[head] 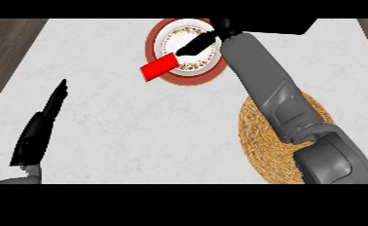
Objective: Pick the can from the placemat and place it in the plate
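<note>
Right forearm (287, 108) is crossing the placemat (251, 122); its robot hand (197, 45), fingers off the can (159, 67), is hovering over the plate (188, 49) at 12 o'clock, so only drawing the arm back is left.

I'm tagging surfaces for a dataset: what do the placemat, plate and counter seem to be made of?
Placemat: woven straw or rattan, judging by its coiled golden texture. Plate: probably glazed ceramic, white with a patterned band and red rim. Counter: pale, faintly veined, like marble or stone.

Red can (159, 67), red-rimmed plate (188, 49) (floral speckled border), woven tan placemat (267, 137).
</note>
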Controlling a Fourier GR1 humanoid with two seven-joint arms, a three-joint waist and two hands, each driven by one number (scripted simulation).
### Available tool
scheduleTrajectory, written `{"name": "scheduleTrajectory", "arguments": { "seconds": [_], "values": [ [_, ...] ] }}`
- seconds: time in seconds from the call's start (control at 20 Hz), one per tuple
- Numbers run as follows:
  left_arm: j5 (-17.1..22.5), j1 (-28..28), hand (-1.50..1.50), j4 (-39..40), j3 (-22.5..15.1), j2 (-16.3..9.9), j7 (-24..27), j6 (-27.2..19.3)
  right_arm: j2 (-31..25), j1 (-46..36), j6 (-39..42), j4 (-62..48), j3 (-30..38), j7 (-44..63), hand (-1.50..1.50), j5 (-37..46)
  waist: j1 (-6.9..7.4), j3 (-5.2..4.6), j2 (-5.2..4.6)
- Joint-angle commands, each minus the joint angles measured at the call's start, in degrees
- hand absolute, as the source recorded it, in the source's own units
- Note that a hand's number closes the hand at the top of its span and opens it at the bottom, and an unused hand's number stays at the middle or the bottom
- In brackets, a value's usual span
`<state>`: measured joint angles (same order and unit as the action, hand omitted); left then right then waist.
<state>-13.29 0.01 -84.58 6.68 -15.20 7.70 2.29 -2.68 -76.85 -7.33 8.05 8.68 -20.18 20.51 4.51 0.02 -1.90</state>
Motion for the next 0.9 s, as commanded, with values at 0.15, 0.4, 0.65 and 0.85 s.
{"name": "scheduleTrajectory", "arguments": {
  "seconds": [0.15, 0.4, 0.65, 0.85],
  "values": [
    [-1.4, 2.3, 0.00, -0.1, -1.0, 1.1, 1.8, -1.1, -7.9, 2.1, 3.8, 0.4, 8.6, -1.5, -1.50, -7.9, 0.27, 0.07, -0.33],
    [-0.6, 0.1, 0.00, -1.6, -0.9, 1.0, -0.5, -0.3, -13.7, 5.3, 11.6, 0.7, 11.8, -6.9, -1.50, -11.0, 0.87, 0.19, -0.80],
    [-0.5, 0.0, 0.00, -2.2, -0.9, 0.7, -0.9, 0.0, -19.9, 10.5, 19.4, 0.9, 11.9, -14.1, -1.50, -10.9, 0.81, 0.27, -0.81],
    [-0.4, -0.4, 0.00, -2.2, -1.6, 1.5, -0.6, 0.2, -21.8, 12.3, 20.1, 0.8, 11.0, -17.5, -1.50, -9.5, 1.91, 0.33, -1.34]
  ]
}}
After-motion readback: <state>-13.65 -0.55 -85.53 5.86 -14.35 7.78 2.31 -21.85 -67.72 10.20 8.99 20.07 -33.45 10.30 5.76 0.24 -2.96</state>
